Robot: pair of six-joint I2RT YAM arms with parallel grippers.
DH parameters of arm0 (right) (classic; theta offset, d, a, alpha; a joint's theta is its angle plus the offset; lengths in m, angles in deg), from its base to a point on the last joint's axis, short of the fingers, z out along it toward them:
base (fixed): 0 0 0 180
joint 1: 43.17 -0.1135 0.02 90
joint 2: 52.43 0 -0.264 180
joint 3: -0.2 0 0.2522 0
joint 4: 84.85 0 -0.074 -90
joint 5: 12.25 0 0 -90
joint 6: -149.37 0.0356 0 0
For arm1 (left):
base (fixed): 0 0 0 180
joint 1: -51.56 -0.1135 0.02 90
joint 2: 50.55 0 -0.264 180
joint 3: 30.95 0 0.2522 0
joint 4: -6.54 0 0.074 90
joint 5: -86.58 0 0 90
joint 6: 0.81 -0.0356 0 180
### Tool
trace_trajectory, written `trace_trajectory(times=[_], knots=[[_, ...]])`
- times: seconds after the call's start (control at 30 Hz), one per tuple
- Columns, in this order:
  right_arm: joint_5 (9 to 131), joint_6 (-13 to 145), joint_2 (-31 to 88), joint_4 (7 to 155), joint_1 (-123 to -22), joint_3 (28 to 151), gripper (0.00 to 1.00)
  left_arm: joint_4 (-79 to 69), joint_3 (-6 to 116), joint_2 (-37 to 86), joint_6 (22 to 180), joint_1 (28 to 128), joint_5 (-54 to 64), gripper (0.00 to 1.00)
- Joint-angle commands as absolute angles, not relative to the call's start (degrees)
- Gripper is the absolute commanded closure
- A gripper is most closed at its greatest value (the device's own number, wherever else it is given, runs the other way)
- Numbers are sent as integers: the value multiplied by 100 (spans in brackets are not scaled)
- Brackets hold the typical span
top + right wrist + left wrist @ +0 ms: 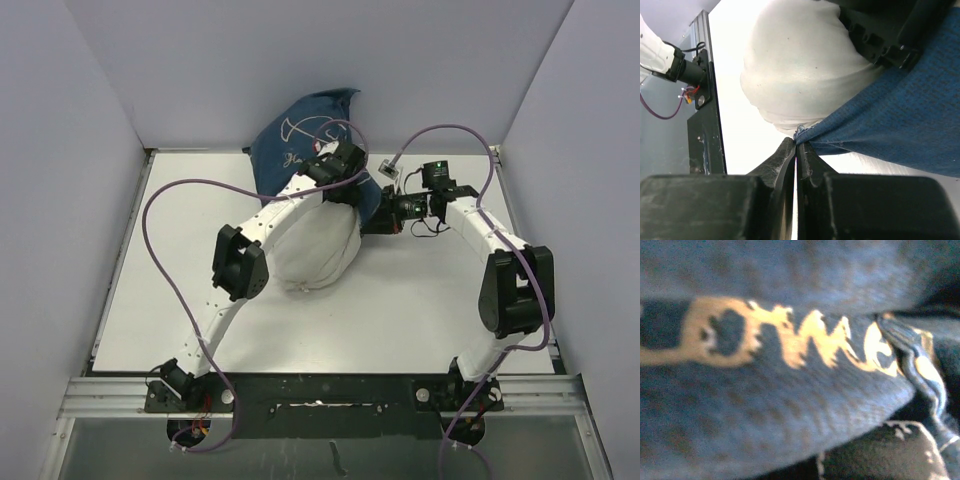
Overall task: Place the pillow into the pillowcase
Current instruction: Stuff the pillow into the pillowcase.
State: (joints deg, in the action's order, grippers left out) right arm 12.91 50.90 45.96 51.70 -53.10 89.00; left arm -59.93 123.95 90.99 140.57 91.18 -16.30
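Note:
The navy pillowcase (300, 135) with cream drawings stands bunched at the back middle of the table. The white pillow (315, 250) bulges out of its near side, its far end covered by the blue cloth. My left gripper (348, 180) sits at the case's right edge above the pillow. The left wrist view is filled by blurred pillowcase (790, 405) cloth with cream script, which hides the fingers. My right gripper (799, 142) is shut on a frayed corner of the pillowcase (900, 120), just beside the pillow (800, 65). In the top view the right gripper (378, 215) is at the case's right side.
Both arms arch over the white table (420, 300), with purple cables looping above them. Grey walls close in the back and sides. A black rail (320, 395) with the arm bases runs along the near edge. The left arm's black wrist (890, 30) lies over the pillow.

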Motion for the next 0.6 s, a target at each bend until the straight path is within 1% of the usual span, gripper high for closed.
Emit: trace_trajectory(times=[0.0, 0.13, 0.23, 0.3, 0.37, 0.4, 0.5, 0.57], knots=[[-705, 4864, 3788, 3994, -5548, 9050, 100, -6543, 12440, 9825, 15565, 8428, -2780, 100], [-550, 5856, 3673, 4968, -5743, 8764, 100, -6531, 12715, 9891, 15816, 8423, -2912, 100], [-515, 6531, 3669, 5474, -6179, 9119, 100, -6558, 12977, 10024, 16035, 8418, -2836, 100], [-482, 6890, 3808, 5675, -6429, 9376, 100, -6441, 12982, 10056, 16161, 8402, -2660, 100], [-199, 7211, 3958, 5863, -6488, 9358, 100, -6181, 12851, 9974, 16182, 8399, -2511, 100], [13, 7358, 4064, 5973, -6408, 9238, 100, -5929, 12662, 9860, 16076, 8399, -2447, 98], [777, 7782, 4604, 6369, -5687, 8645, 100, -4381, 11640, 9186, 15430, 8415, -2045, 91], [1065, 7743, 5048, 6390, -5320, 8592, 100, -3305, 10876, 8726, 14974, 8393, -1509, 78]])
